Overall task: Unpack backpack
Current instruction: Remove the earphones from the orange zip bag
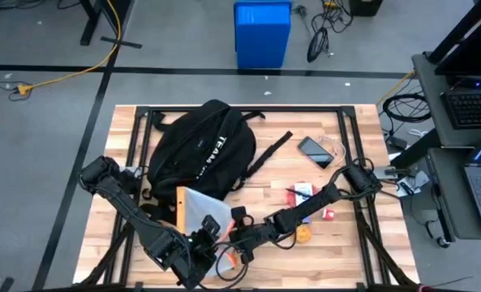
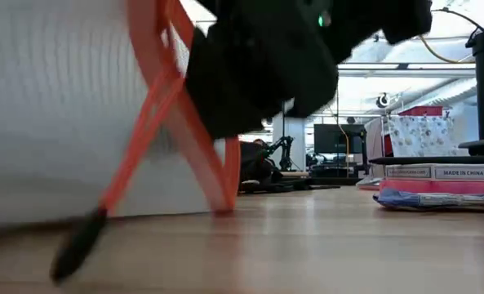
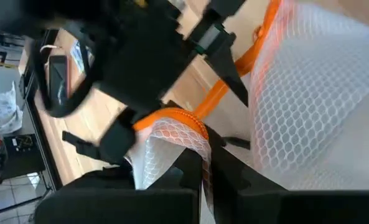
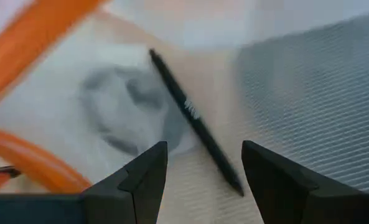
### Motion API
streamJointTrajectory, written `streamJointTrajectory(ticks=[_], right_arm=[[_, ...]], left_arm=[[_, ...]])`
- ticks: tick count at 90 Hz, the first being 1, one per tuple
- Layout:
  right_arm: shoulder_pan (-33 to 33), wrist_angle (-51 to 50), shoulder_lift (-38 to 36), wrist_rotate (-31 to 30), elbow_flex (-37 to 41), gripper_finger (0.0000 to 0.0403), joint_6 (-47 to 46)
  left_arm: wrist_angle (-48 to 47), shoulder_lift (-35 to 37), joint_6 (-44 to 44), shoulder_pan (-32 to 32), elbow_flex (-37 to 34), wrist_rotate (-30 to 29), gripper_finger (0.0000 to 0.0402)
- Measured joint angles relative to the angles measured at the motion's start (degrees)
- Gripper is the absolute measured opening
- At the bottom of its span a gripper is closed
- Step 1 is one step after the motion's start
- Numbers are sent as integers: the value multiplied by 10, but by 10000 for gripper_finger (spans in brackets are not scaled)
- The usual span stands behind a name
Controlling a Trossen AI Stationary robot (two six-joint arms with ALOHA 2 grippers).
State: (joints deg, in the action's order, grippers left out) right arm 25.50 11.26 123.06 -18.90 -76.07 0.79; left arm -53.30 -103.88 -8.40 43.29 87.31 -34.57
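The backpack (image 1: 201, 154), one only, is lying toward the far left part of the wooden bench (image 1: 345, 251), its white lettering facing up and one black strap (image 1: 271, 151) trailing off toward the right; at its near side one white mesh pouch with orange trim (image 1: 193, 212) is lying against it, reaching toward the near edge.

The left gripper (image 1: 209, 235) is sitting at the near edge of the pouch; in the left wrist view its fingers (image 3: 193, 177) are pinching closed on the orange-edged mesh (image 3: 175, 127). The right gripper (image 1: 234, 240) is hovering just beside it, over the same pouch; in the right wrist view its two fingers (image 4: 144, 177) are standing well apart with nothing between them, and one thin black pen-like stick (image 4: 193, 121) is lying on the mesh beyond them.

Elsewhere on the bench one dark phone (image 1: 315, 152) is lying to the right of the strap; one red and white packet (image 1: 303, 195) is showing near the right arm; one round tan item (image 1: 303, 234) is lying near the front; what it is I cannot tell.

Beyond the bench, one blue box (image 1: 262, 32) is standing on the floor.
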Motion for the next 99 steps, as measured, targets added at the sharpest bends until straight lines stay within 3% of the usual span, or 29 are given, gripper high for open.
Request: streamJointTrajectory(ticks=[32, 44, 64, 99], right_arm=[[-24, 88, 47, 86, 0, 188, 16], [-29, 86, 54, 108, 0, 141, 11], [-30, 86, 54, 131, 0, 13, 15], [-24, 11, 14, 132, 0, 0, -1]], left_arm=[[5, 0, -28, -2, 0, -2, 0], [5, 0, -27, -2, 0, -2, 0], [5, 0, -26, -2, 0, -3, 0], [-3, 0, -10, -1, 0, -3, 0]])
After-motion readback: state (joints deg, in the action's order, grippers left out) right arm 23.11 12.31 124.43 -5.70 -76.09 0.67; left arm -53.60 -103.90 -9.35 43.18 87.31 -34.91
